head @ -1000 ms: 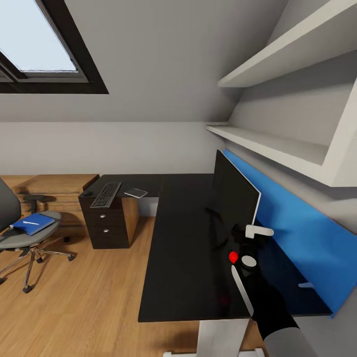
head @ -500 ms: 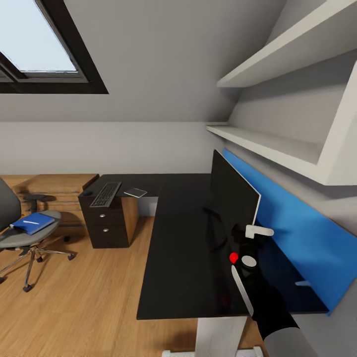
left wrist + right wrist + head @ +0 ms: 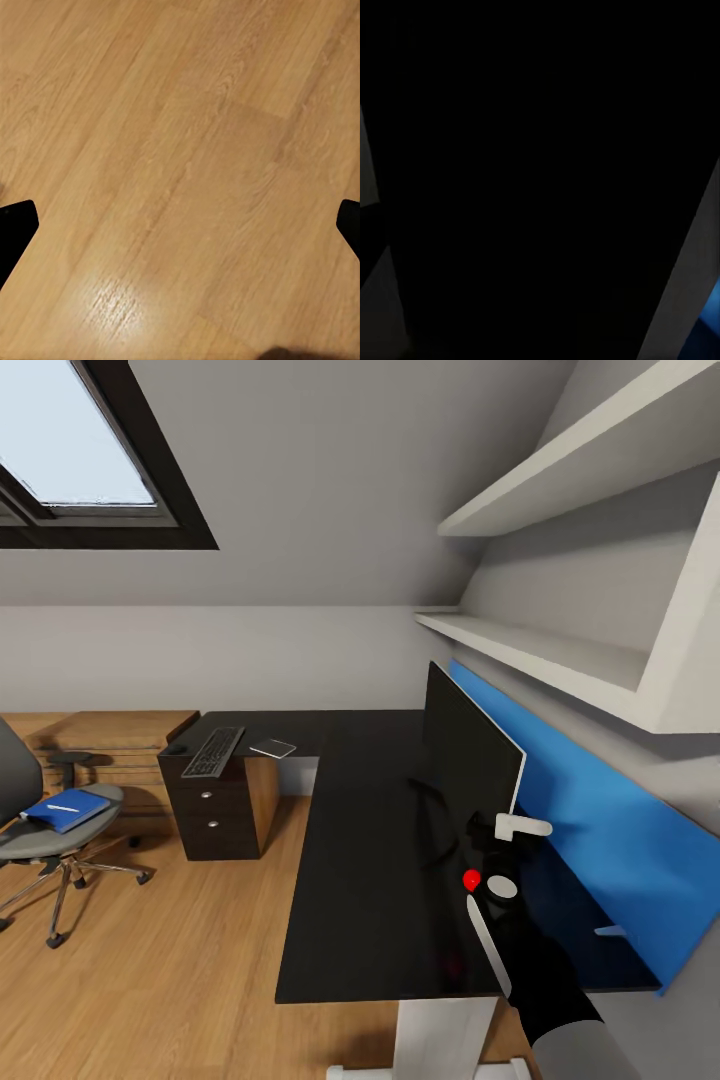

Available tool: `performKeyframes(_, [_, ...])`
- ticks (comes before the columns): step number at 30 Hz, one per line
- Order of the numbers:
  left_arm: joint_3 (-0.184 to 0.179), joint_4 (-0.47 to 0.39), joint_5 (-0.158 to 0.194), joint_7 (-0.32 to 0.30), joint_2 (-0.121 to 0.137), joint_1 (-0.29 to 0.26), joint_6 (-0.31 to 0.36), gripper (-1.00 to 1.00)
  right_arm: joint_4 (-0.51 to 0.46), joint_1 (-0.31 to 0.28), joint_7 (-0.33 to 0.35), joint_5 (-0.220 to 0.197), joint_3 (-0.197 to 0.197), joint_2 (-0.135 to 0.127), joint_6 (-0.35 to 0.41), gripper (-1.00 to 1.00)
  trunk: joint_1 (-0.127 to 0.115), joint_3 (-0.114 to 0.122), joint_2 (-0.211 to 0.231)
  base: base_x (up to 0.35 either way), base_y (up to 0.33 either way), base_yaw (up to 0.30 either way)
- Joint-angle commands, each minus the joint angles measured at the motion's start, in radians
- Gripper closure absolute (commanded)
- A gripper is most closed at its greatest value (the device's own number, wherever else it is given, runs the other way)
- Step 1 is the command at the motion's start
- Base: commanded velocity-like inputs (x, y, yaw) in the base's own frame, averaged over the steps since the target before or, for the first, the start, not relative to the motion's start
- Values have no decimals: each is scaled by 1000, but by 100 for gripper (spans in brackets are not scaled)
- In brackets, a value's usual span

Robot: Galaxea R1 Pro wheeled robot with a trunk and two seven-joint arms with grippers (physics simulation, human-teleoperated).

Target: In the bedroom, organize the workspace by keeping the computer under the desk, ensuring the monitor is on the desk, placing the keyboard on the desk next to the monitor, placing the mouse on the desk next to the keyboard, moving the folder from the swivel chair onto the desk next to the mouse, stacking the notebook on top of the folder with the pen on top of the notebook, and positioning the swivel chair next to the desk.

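Right gripper (image 3: 495, 860) sits at the near lower corner of the wide black-fronted monitor (image 3: 465, 760), by its red dot, apparently clamped on it, though honestly I can't tell for sure. Left gripper's black fingertips (image 3: 15, 225) are spread wide over the light wood floor (image 3: 180, 150). Risk as I see it: the thin screen stands edge-on on the long black desk (image 3: 370, 840), so any sideways tug could tip it. Way off at 9 o'clock, the dark keyboard (image 3: 213, 752) and small notebook (image 3: 273, 748) lie on the desk's far wing; the blue folder (image 3: 68, 810) waits on the grey swivel chair (image 3: 50, 840).
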Motion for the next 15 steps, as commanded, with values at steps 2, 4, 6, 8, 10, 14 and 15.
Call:
performKeyframes(2, [-9,-1,9,6,1,-1,-4,-100,-1,-1,-5,5,2,0,9,-100,0,-1,-1,0,0,0])
performKeyframes(4, [-9,-1,9,6,1,-1,-4,-100,-1,-1,-5,5,2,0,9,-100,0,-1,-1,0,-12,0])
performKeyframes(6, [-9,-1,9,6,1,-1,-4,-100,-1,-1,-5,5,2,0,9,-100,0,-1,-1,0,-85,0])
performKeyframes(8, [-9,-1,9,6,1,-1,-5,-100,-1,-1,-5,5,2,0,9,-100,0,-1,-1,0,-47,0])
performKeyframes(10, [-9,-1,9,6,1,-1,-5,-100,-1,-1,-5,5,2,0,9,-100,0,-1,-1,0,-18,0])
performKeyframes(14, [-8,-1,9,6,1,-1,-5,-100,-1,-1,-5,5,2,0,9,-100,0,-1,-1,0,-7,0])
performKeyframes(15, [-8,-1,9,6,1,-1,-5,-100,-1,-1,-5,5,2,0,9,-100,0,-1,-1,0,-2,0])
